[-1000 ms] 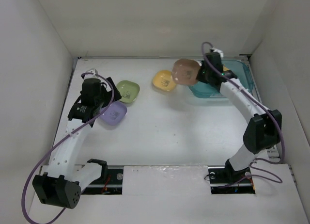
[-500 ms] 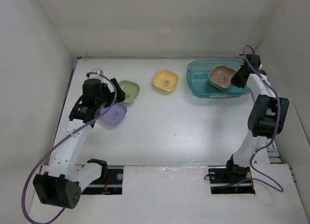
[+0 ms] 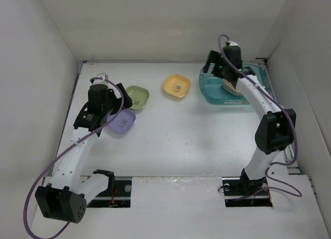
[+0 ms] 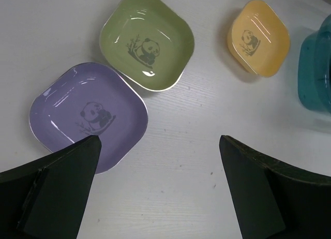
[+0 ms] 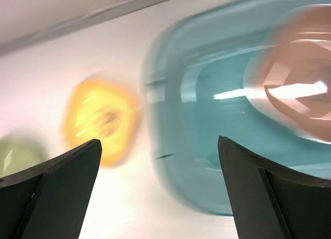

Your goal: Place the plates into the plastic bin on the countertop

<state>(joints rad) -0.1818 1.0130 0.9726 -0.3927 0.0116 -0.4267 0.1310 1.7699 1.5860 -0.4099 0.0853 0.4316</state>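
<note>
The right arm's fingers (image 5: 57, 192) hang spread wide and empty over the left end of the plastic bin (image 3: 212, 96), upper right of the overhead view. A brown-pink plate (image 3: 231, 86) lies inside. The wrist view is smeared, so whether other plates sit beneath it cannot be told.

3 plates lie flat on the white tabletop (image 3: 181, 140), hollow side up. The yellow-orange plate (image 3: 177, 86) sits top centre, near the bin. The green plate (image 3: 137, 96) and purple plate (image 3: 122, 120) sit at centre left, corner to corner. Whether they touch cannot be told.

The left arm's fingers (image 4: 57, 192) hover above that pair, also wide open and holding nothing.

The step in hand appears to be the next pick-up, likely the purple plate for the left arm and the yellow-orange one for the right. A clean grasp would probably put 1 finger inside the raised rim and 1 outside, on an edge facing away from the neighbouring plate. The plate should then go straight up, so that the green plate is not dragged along.

Being rounded squares, the plates have no real long axis. In the left wrist view they sit diamond-wise, corners toward the frame edges, panda prints roughly upright. The bin's long axis runs left to right across the overhead frame, its open mouth facing up.
</note>
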